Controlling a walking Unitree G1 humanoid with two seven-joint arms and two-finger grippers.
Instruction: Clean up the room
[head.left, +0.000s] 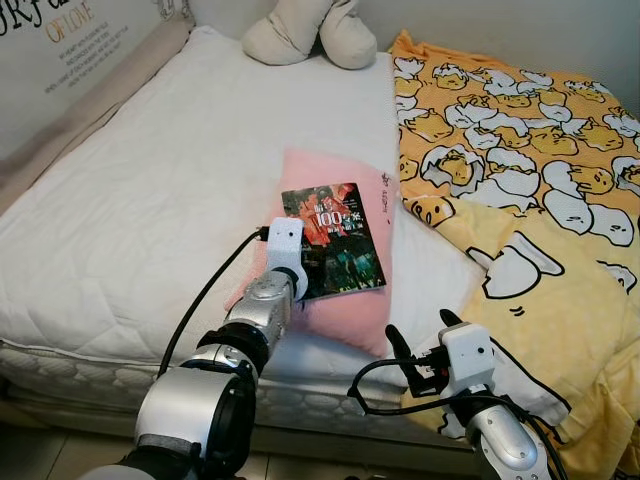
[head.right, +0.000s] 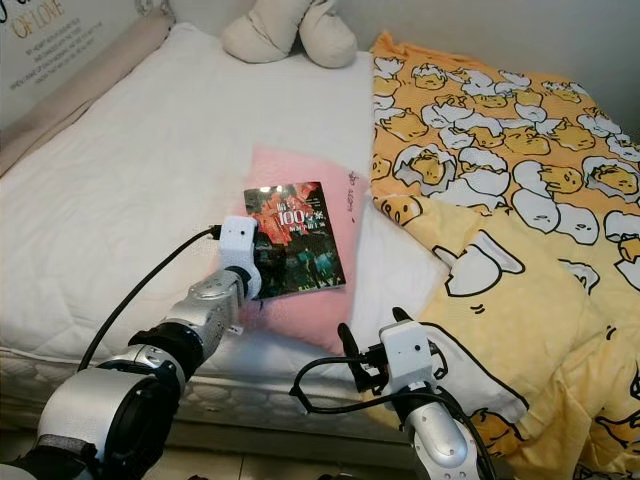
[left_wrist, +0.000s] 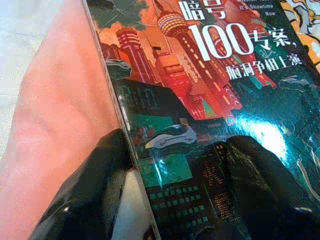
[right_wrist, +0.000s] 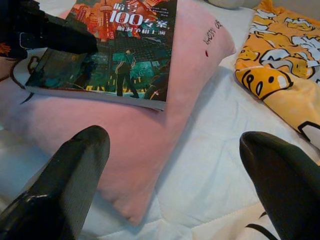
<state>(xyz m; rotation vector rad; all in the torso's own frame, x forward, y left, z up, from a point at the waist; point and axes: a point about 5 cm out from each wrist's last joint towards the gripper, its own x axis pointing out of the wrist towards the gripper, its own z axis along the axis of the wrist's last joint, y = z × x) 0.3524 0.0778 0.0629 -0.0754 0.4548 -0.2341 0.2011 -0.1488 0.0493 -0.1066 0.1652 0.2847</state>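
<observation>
Where left hand (left_wrist: 172, 165) grips, book (head.left: 334, 238) edge

Book (left_wrist: 210, 100) cover reads "100"; wall sign (head.left: 68, 22) perhaps "OF LOVE".

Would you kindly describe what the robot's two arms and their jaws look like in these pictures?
Both arms are silver metal with rounded, ribbed black joints. Each wrist carries a white boxy camera housing, fed by a black cable that loops free of the arm. The left gripper and the right gripper each have two long, glossy black fingers with blunt, rounded tips. No markings are legible on either arm.
</observation>
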